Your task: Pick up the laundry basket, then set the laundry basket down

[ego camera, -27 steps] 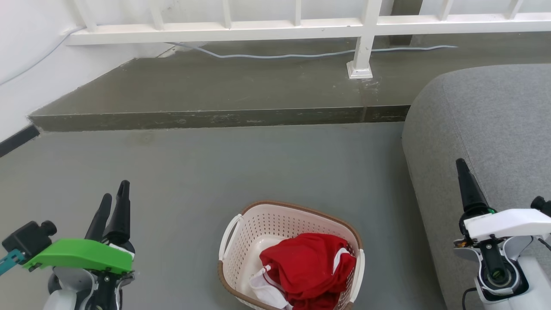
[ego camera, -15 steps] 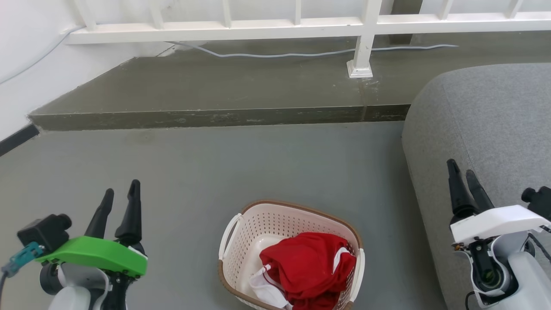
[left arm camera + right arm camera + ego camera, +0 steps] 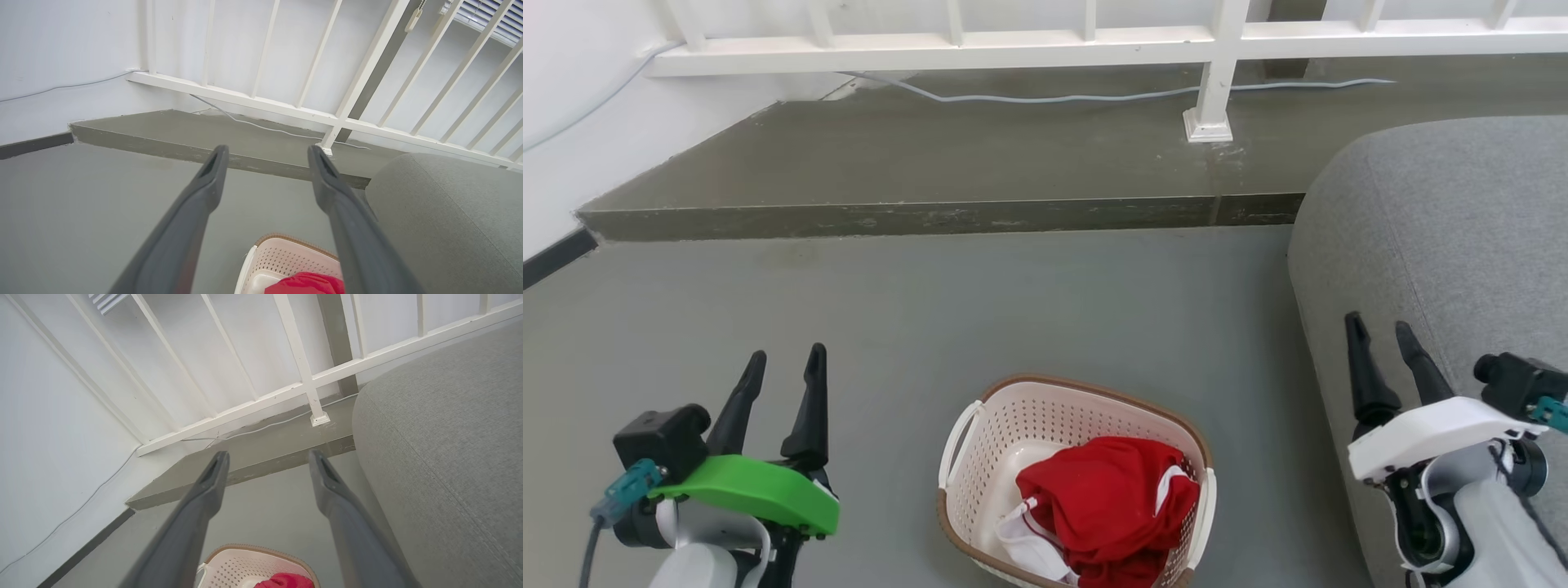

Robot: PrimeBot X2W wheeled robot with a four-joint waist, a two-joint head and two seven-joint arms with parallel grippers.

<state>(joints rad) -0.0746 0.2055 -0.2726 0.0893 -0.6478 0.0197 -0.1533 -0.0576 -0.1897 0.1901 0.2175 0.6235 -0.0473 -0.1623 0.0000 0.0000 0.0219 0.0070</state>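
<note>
Two sets of jaws apart; the pickup is not begun.
Laundry basket (image 3: 1013,420) sits on the floor (image 3: 1045,310) between left gripper (image 3: 787,353) and right gripper (image 3: 1379,322), untouched; next, each likely needs to descend onto a side handle (image 3: 952,441).

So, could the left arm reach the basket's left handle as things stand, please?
Probably yes: the left arm sits beside the basket, jaws open, and only bare floor lies between it and the left handle.
</note>
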